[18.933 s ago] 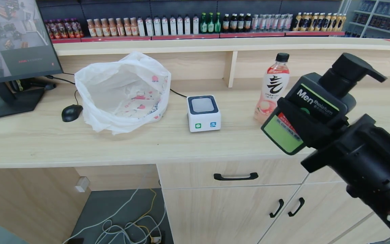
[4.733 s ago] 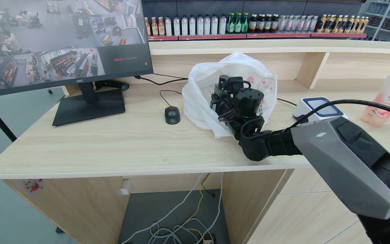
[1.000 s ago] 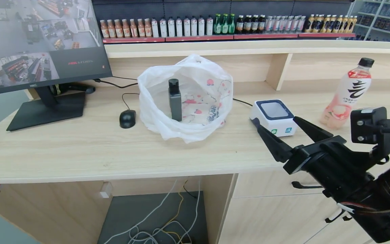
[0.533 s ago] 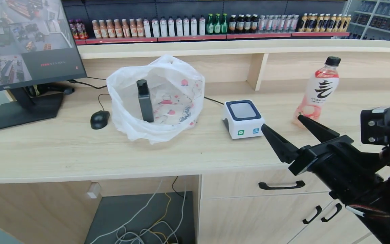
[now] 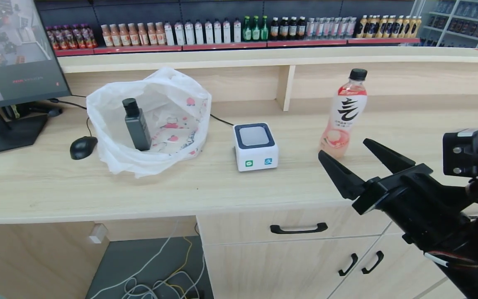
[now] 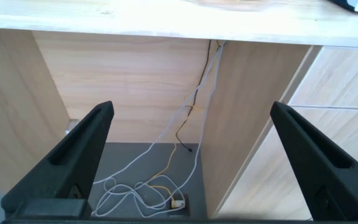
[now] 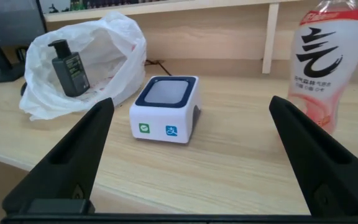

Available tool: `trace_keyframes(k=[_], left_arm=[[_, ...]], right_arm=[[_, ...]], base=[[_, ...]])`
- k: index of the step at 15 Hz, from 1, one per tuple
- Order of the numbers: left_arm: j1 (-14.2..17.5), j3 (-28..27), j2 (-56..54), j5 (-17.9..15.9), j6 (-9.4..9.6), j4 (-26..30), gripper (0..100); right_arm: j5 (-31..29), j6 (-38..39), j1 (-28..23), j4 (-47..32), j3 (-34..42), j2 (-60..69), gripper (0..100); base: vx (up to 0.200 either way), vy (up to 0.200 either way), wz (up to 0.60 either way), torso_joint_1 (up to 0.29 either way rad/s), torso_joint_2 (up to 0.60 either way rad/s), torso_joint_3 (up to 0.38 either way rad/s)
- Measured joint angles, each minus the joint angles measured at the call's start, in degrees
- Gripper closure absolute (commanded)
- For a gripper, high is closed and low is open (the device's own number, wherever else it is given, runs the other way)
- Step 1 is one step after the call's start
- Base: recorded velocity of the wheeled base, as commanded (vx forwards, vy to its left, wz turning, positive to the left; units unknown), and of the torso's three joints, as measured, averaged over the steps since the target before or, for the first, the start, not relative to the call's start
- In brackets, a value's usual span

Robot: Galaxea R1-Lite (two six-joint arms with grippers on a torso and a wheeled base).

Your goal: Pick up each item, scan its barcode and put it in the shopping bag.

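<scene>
A white plastic shopping bag (image 5: 156, 137) (image 7: 114, 46) stands open on the wooden counter, left of centre, with a dark pump bottle (image 5: 136, 124) (image 7: 69, 68) upright inside it. The white barcode scanner (image 5: 255, 146) (image 7: 164, 116) sits to the right of the bag. A pink drink bottle (image 5: 343, 114) (image 7: 319, 59) with a black cap stands upright right of the scanner. My right gripper (image 5: 342, 148) (image 7: 191, 102) is open and holds nothing, at the counter's front edge, just in front of the pink bottle. My left gripper (image 6: 191, 107) is open, low, just above the level of the counter top.
A monitor (image 5: 15, 54) on a black stand and a black mouse (image 5: 83, 147) lie left of the bag. A raised ledge with a divider (image 5: 284, 87) runs along the back of the counter. Drawers with black handles (image 5: 298, 228) and loose cables (image 6: 166, 186) are under the counter.
The head view has swung to the right, so the whole scene has slid left. My right gripper, still open, has gone from in front of the scanner to in front of the pink bottle.
</scene>
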State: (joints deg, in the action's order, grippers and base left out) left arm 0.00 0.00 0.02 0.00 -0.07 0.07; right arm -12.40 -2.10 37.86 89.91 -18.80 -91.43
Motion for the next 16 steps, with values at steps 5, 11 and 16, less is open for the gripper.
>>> trace_keyframes(k=[5, 11, 16], left_arm=[[0.0, 0.0, 0.0, 0.0, 0.23, -0.1, 0], [-0.1, 0.0, 0.0, 0.0, 0.26, -0.1, 0], [0.0, 0.0, 0.0, 0.0, 0.26, -0.1, 0]], right_arm=[[-0.2, -1.2, -0.1, 0.1, -0.6, -0.6, 0], [-3.8, -2.6, -1.4, -8.4, -6.2, -1.9, 0], [-3.9, -4.0, -7.3, -22.9, -15.4, -2.6, 0]], base=[[0.0, -0.04, 0.0, 0.0, 0.0, 0.001], [0.0, 0.0, 0.0, 0.0, 0.0, 0.0], [0.0, 0.0, 0.0, 0.0, 0.0, 0.0]])
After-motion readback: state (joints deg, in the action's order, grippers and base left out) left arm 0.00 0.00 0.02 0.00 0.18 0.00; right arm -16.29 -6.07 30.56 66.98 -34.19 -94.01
